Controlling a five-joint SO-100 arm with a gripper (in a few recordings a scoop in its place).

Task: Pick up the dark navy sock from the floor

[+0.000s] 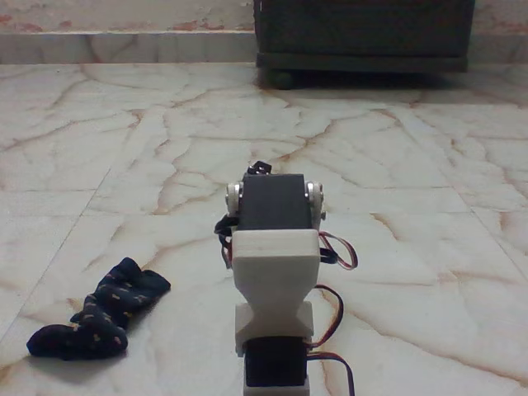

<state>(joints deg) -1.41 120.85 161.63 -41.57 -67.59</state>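
Note:
The dark navy sock (99, 318) lies crumpled on the floor (396, 165) at the lower left, with tiny orange-tan flecks on it. The floor is glossy cream marble tile with brown-orange veins. My arm (276, 247) rises from the bottom middle, seen from behind: a white link topped by a black servo block. It stands folded, to the right of the sock and apart from it. The arm's own links hide the fingers from this camera. Red and black wires loop out on the arm's right side.
A dark cabinet (363, 37) on round feet stands against the back wall at the upper right. A low marble step (124, 45) runs along the back. Open tile stretches ahead of the arm and to both sides.

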